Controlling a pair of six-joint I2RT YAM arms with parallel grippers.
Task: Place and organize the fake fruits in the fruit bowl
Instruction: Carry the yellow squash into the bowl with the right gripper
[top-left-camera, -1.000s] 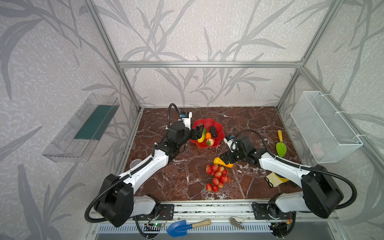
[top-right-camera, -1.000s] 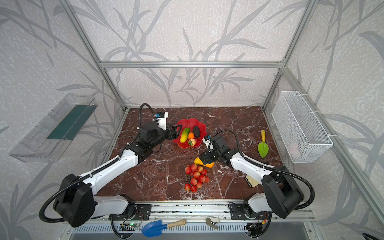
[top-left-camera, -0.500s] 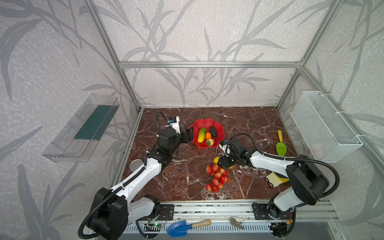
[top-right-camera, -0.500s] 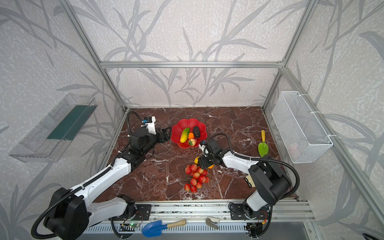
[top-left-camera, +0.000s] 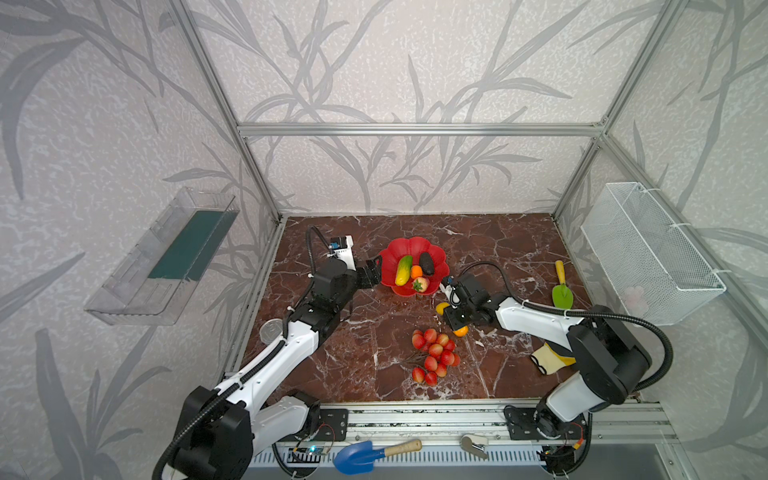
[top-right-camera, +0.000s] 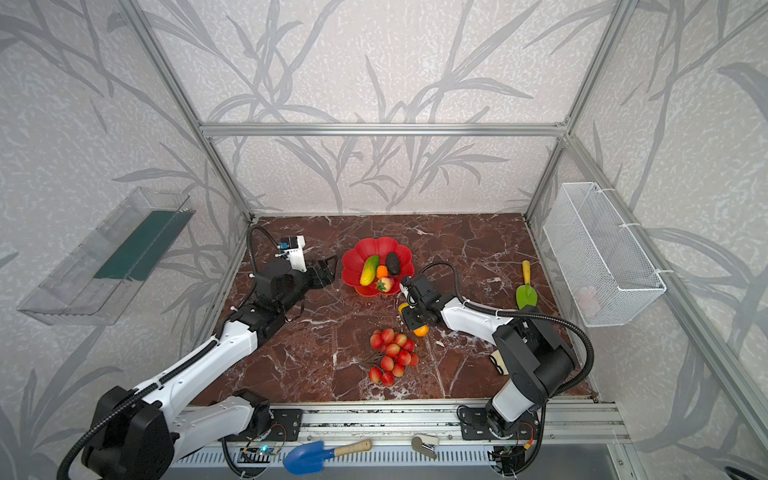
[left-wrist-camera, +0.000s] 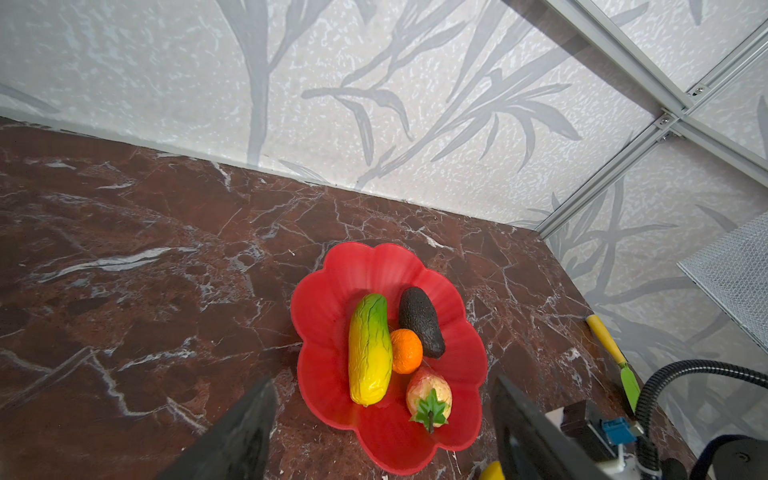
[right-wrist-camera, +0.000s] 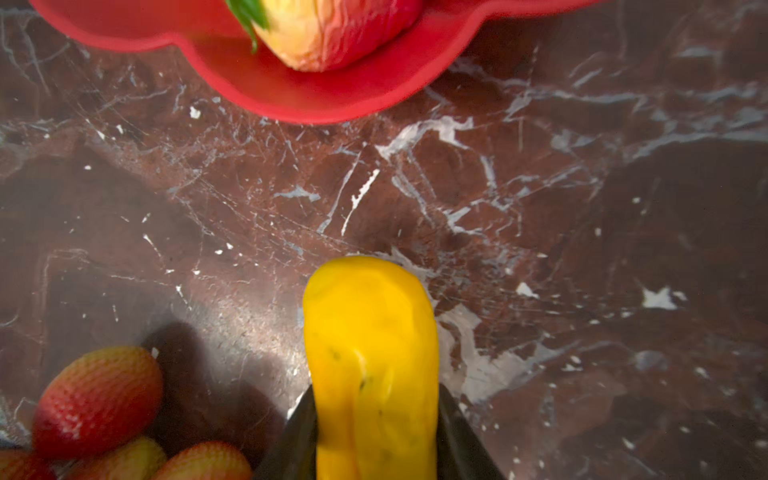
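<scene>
Right now the right gripper (top-left-camera: 451, 319) is clamped across the yellow-orange oblong (right-wrist-camera: 370, 353), near the front right of the fruit bowl (top-left-camera: 392, 257). In the bowl lie the green-yellow oblong (top-left-camera: 404, 270), dark avocado (top-left-camera: 427, 263), small orange ball (top-left-camera: 416, 272) and strawberry (top-left-camera: 420, 284). The left gripper (top-right-camera: 326, 270) hangs just beside the bowl's left rim, jaws apart, holding nothing. The bunch of red berries (top-left-camera: 434, 353) lies farther in front of the bowl.

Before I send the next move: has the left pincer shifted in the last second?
Yes. The left pincer has drawn back to the left, from over the fruit bowl's left edge to just outside its rim, jaws open.
</scene>
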